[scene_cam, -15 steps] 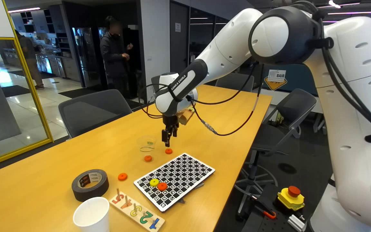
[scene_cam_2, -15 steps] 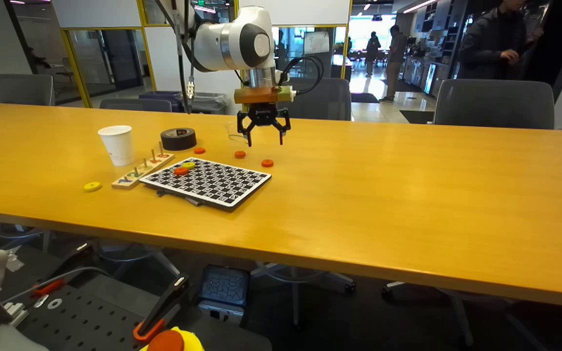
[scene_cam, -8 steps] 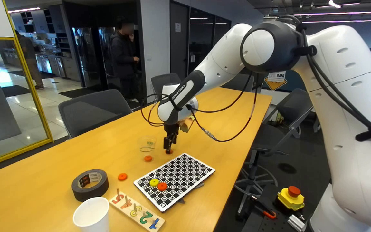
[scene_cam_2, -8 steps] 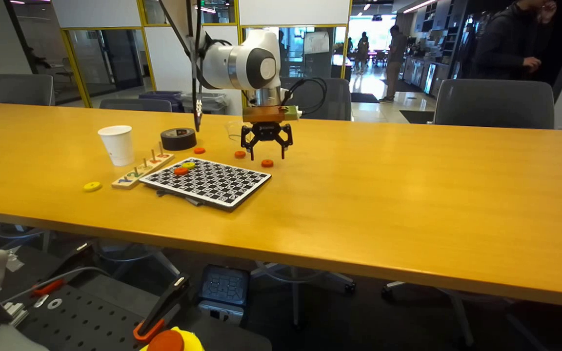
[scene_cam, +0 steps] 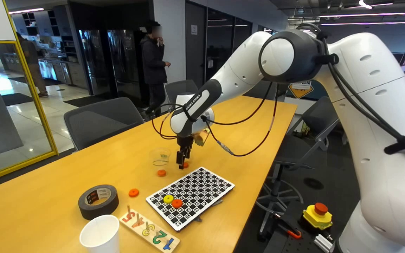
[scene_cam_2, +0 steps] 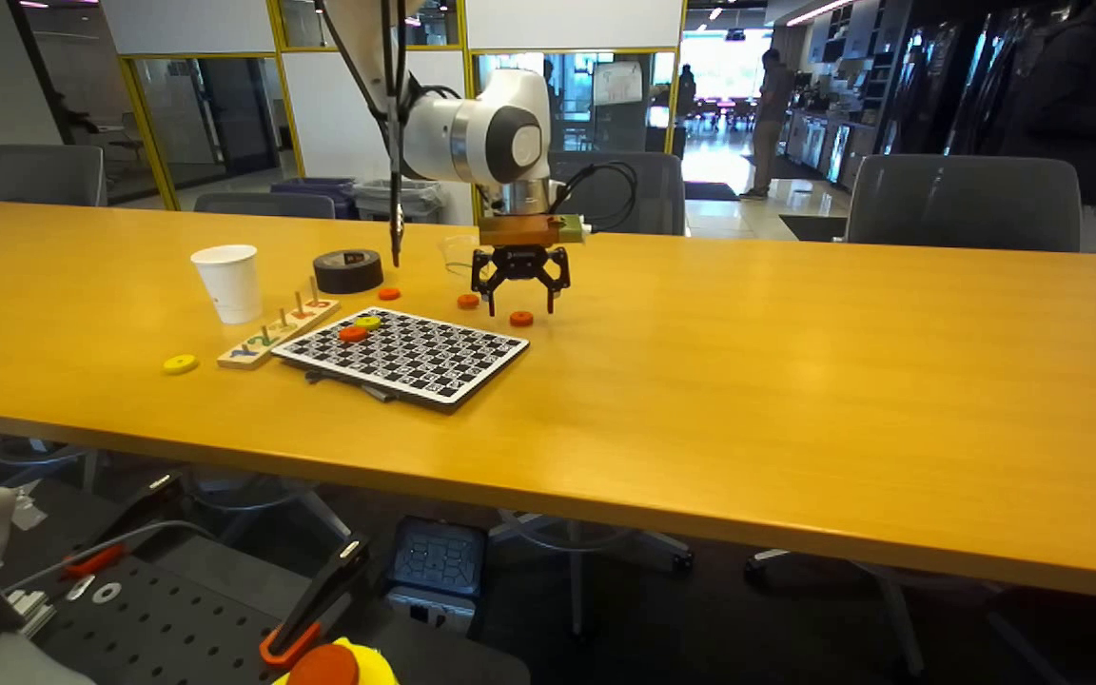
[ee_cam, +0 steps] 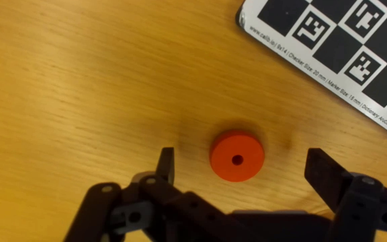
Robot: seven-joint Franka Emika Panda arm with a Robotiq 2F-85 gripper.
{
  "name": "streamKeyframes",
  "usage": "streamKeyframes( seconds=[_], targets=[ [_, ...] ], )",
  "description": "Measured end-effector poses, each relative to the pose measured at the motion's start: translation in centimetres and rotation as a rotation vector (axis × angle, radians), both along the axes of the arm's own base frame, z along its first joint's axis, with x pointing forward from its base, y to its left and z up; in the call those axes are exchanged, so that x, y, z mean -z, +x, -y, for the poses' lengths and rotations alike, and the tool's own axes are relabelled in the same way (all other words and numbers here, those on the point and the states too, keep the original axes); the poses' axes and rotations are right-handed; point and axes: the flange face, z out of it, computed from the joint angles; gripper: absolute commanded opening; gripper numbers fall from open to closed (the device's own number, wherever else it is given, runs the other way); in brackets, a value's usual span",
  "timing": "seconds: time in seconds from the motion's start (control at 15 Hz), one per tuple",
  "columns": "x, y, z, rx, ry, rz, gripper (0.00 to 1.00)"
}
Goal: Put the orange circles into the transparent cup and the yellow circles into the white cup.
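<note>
My gripper [scene_cam_2: 521, 310] is open and empty just above the table, its fingers on either side of an orange circle [ee_cam: 237, 158] without touching it. That circle lies flat and is partly hidden by a finger in an exterior view [scene_cam: 186, 165]. Other orange circles lie on the table [scene_cam: 161, 173] [scene_cam: 134, 192] and one on the checkerboard [scene_cam: 177, 203]. A yellow circle [scene_cam: 168, 199] lies beside that one; another yellow circle [scene_cam_2: 181, 364] is on the table near the front edge. The transparent cup [scene_cam: 160, 156] stands close to the gripper. The white cup [scene_cam_2: 229, 285] stands upright farther off.
The checkerboard plate [scene_cam: 206, 189] lies beside the gripper and its corner shows in the wrist view [ee_cam: 334, 50]. A black tape roll [scene_cam_2: 348, 274] and a wooden number board with pegs [scene_cam: 149, 230] lie between the checkerboard and the white cup.
My gripper has come down toward the table around the orange circle, staying open, with a small sideways shift at the end. The circles and cups have not moved. A person behind has walked.
</note>
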Motion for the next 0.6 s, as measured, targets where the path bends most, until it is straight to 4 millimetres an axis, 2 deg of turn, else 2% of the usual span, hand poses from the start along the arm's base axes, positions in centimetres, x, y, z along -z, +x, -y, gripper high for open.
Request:
streamKeyframes(
  seconds=[0.4, 0.47, 0.53, 0.6],
  targets=[
    [0.22, 0.31, 0.22, 0.003, 0.011, 0.002, 1.0],
    [0.24, 0.32, 0.29, 0.006, 0.013, 0.003, 0.75],
    [0.24, 0.32, 0.36, 0.008, 0.016, 0.003, 0.73],
    [0.24, 0.32, 0.43, 0.01, 0.017, 0.003, 0.66]
  ],
)
